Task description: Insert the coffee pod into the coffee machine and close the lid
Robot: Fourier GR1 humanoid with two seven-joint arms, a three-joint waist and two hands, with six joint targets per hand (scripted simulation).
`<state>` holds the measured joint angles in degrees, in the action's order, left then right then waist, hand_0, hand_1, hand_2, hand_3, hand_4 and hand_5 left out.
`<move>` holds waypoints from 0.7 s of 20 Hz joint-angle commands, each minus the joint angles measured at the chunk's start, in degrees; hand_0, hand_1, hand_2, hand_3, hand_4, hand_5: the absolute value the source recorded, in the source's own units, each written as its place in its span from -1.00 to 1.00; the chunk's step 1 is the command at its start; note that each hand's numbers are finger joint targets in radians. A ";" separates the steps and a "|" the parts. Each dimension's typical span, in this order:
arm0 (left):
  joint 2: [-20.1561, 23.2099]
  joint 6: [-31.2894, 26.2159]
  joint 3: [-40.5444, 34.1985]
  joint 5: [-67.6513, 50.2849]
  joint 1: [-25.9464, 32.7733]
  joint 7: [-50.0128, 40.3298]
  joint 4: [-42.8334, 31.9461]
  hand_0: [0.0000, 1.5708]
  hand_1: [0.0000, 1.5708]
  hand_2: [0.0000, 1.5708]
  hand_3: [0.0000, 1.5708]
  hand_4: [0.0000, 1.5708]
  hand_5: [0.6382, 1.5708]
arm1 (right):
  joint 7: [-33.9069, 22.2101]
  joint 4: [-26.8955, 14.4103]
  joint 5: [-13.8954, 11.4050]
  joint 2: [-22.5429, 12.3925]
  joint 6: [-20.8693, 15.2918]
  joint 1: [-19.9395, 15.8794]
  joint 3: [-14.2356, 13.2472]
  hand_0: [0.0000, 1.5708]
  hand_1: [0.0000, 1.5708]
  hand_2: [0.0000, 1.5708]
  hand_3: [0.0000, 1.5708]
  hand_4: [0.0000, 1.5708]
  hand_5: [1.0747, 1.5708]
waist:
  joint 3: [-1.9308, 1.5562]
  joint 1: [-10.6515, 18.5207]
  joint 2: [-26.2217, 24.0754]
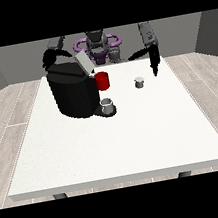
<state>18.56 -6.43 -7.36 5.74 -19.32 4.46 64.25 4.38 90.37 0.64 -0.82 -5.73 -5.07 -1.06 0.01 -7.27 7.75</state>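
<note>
Pod (139, 82) upright, beside open-lidded coffee machine (72, 93)

The coffee machine (72, 93) is sitting on the table (117, 145) at the view's left, and the coffee pod (139, 82) is resting to its right, well apart.

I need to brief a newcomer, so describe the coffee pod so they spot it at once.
Start at the big black coffee machine on the white table. Look past its red part toward the view's right: the coffee pod stands alone there. Unlike the grey cup under the machine, it touches nothing.
</note>
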 commanded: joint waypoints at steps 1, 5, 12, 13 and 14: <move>-1.28 2.54 -0.02 2.63 -3.51 1.96 -7.03 -1.00 -1.00 -1.00 -1.00 -1.00 1.00 | -0.27 -1.11 0.60 -0.71 0.60 -2.97 -0.71 -1.00 -1.00 -1.00 -1.00 -0.57 1.00 | 0.00 -0.63 2.37; -0.99 1.34 2.73 5.66 -4.99 -1.78 -7.49 -1.00 -1.00 -1.00 -1.00 -1.00 1.00 | -1.12 -6.55 1.10 -1.67 -0.60 -4.75 -3.73 -1.00 -1.00 -1.00 -1.00 -0.50 1.00 | -0.02 1.52 0.36; 2.42 0.22 2.52 9.62 -8.30 2.39 -14.99 -1.00 -1.00 -0.42 -1.00 -1.00 1.00 | -0.64 -7.95 -2.16 -1.25 -2.00 -4.67 -1.39 -1.00 -1.00 -1.00 -1.00 -0.46 1.00 | 0.00 0.31 1.99; -1.14 4.46 5.19 12.62 -6.58 0.64 -14.87 -0.87 -0.87 -0.36 -1.00 -1.00 1.00 | -1.88 -7.74 -3.43 0.74 -4.23 -3.47 0.66 -1.00 -1.00 -1.00 -1.00 -0.46 1.00 | 0.00 0.32 0.51; -0.14 3.05 3.85 11.71 -9.18 2.07 -16.30 -0.72 -0.72 -0.33 -0.72 -1.00 1.00 | -3.87 -8.98 -2.90 -0.80 -4.71 -9.04 -2.01 -1.00 -1.00 -1.00 -1.00 -0.46 1.00 | 0.00 1.44 2.48</move>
<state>18.44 -4.36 -3.72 15.29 -26.12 5.11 51.42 2.48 82.88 -1.31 -1.40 -8.44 -10.05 -2.29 0.00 -6.41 8.95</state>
